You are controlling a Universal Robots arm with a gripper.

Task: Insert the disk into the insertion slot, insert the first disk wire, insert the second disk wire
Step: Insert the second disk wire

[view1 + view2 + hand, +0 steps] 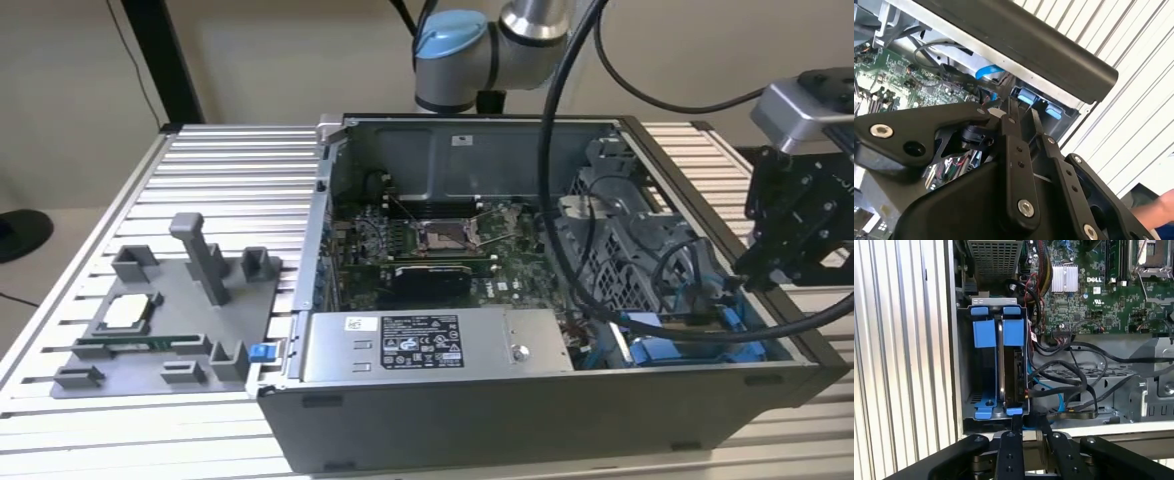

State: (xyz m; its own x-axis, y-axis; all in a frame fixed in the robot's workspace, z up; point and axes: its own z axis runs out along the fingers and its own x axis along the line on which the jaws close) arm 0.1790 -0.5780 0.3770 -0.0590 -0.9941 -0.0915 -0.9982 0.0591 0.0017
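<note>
On the ribbed metal worktop (227, 160), toward its edge on the exterior view's right: open grey computer case (534, 420). Above the case's far wall: robot arm (521, 50). Toward the worktop's opposite edge, right beside the case: grey holder tray (147, 362). Inside the case, along the wall nearest the exterior camera: grey box (534, 340) with a white-black sticker; behind it, green motherboard (400, 240). In the case corner on the exterior view's right, beside the grey box: insertion slot (985, 332), lined with blue rails. Seated on edge in that slot: disk (1014, 375). Just beside the disk: black wires (1074, 382) and 1 blue wire (1060, 400). Over that same corner, above the case rim: gripper (1021, 107), fingers (1010, 125) parted a little, nothing seen pinched between.
</note>
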